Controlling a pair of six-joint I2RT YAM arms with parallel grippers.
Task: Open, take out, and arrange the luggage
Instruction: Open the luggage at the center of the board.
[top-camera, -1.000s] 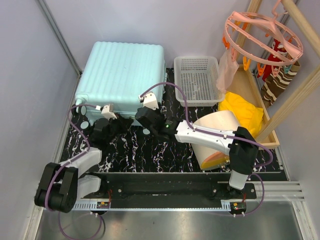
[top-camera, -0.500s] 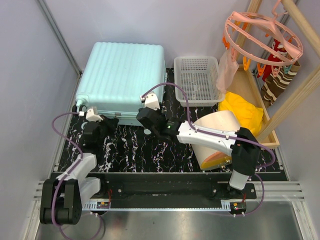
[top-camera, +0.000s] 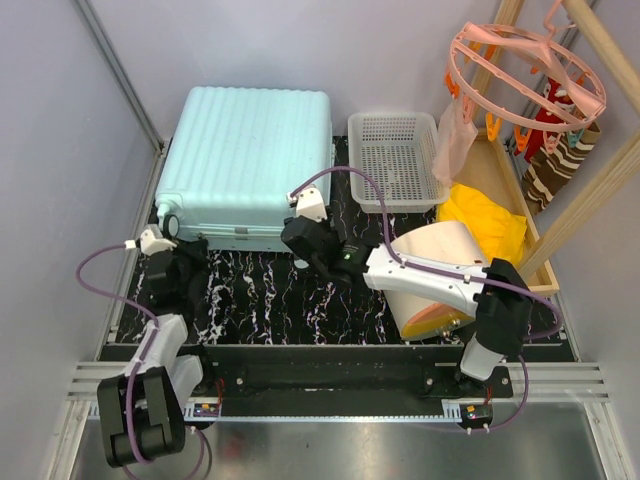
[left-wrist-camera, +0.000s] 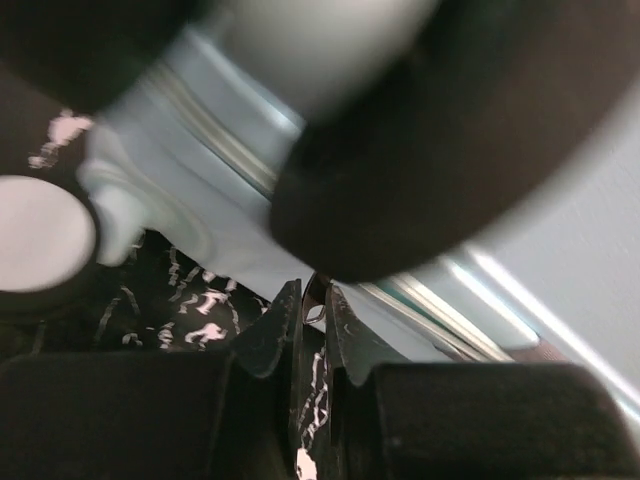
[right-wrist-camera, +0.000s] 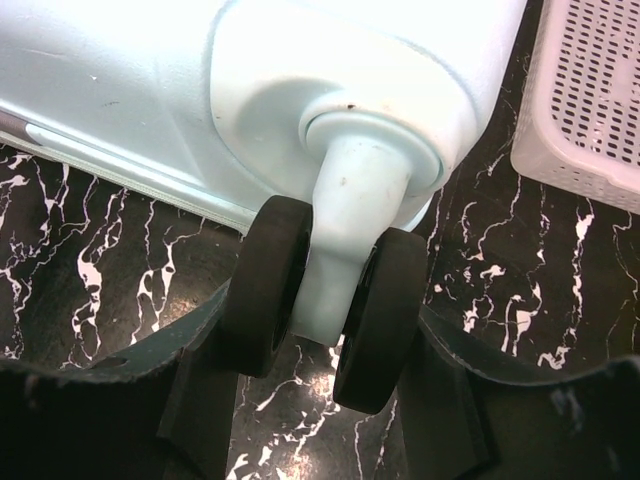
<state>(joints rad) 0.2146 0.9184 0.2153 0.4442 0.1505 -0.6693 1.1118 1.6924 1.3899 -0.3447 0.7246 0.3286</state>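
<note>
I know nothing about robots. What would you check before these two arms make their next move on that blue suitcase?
1. Luggage open: not ok; the lid is closed and it lies flat.
2. Right gripper on the wheel: ok; jaws press it from both sides.
3. Left gripper holding anything: cannot tell; jaws are nearly shut by the luggage, and the view is blurred.
4. Basket clear of the luggage: ok; it stands beside it, apart.
</note>
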